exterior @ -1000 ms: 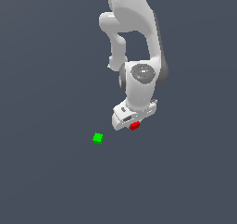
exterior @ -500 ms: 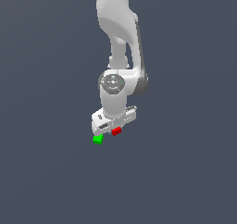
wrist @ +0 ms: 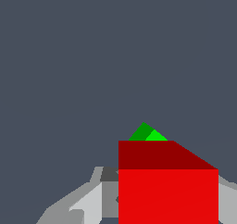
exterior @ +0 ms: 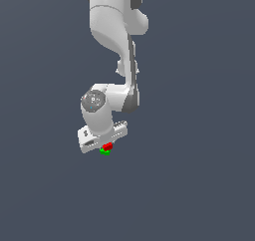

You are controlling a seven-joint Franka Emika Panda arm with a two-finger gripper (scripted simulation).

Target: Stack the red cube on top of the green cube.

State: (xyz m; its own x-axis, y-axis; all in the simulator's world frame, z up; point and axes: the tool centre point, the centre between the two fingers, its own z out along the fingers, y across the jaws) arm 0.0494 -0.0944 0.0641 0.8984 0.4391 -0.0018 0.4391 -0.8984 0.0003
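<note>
Fingers of the gripper pinch the red cube just below the exterior view's centre, left of middle. Directly beneath it sits the green cube, mostly hidden.

A glossy white arm of rounded segments fills the upper centre of the exterior view, with dark grey joint seams, a grey wrist disc, and a boxy white pincer
</note>
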